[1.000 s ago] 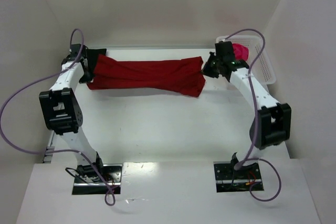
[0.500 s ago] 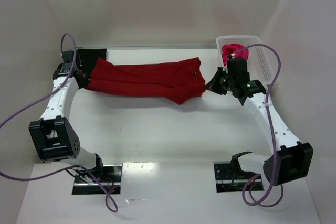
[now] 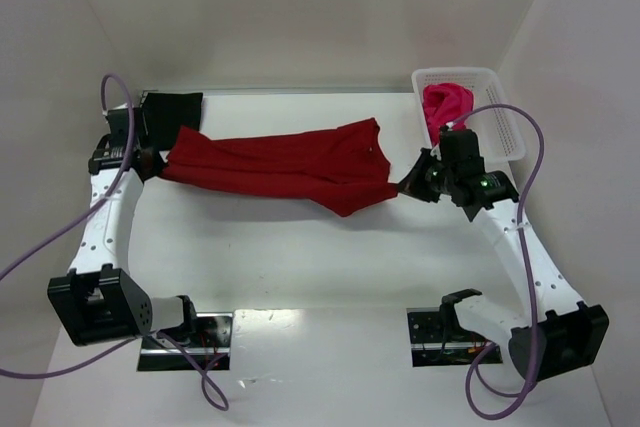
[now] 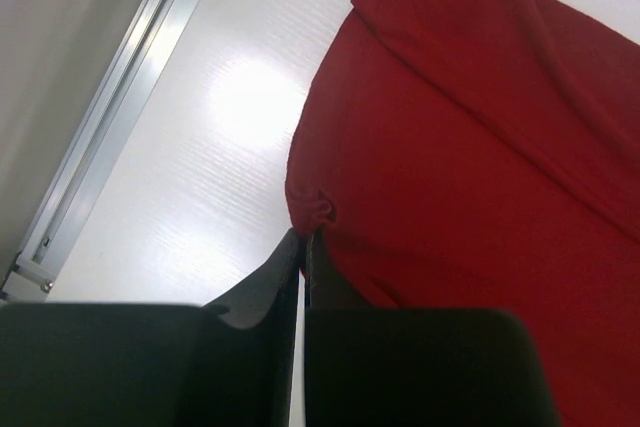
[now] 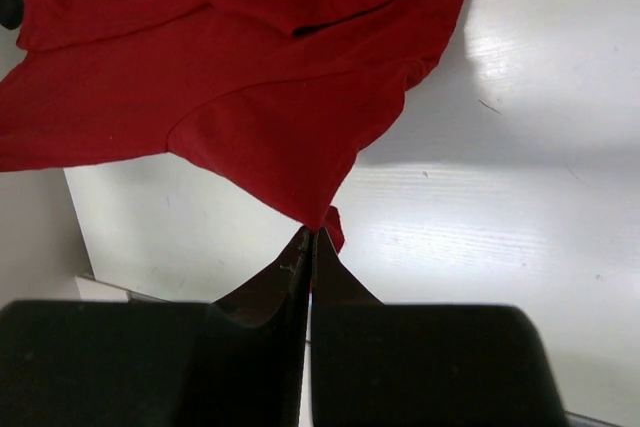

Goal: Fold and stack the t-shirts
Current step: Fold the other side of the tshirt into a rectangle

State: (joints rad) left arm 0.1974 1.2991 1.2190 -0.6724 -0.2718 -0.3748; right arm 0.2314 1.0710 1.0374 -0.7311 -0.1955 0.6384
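The dark crimson red t-shirt (image 3: 285, 162) hangs stretched between my two grippers over the far half of the table. My left gripper (image 3: 152, 160) is shut on its left edge (image 4: 320, 209). My right gripper (image 3: 408, 185) is shut on its right corner (image 5: 322, 215). The shirt's cloth (image 5: 230, 77) fans out from that pinch, sagging toward the table. The magenta-pink t-shirt (image 3: 445, 104) lies bunched in the white lattice basket (image 3: 505, 127) at the far right. The black t-shirt (image 3: 172, 107) lies at the far left corner.
The white table (image 3: 300, 247) is walled by white panels on three sides. A metal rail (image 4: 100, 137) runs along the table's left edge. Purple cables loop from both arms beside the table's sides.
Both grippers have drawn toward the near side with the red shirt held between them. The right gripper has moved away from the basket, uncovering the pink shirt.
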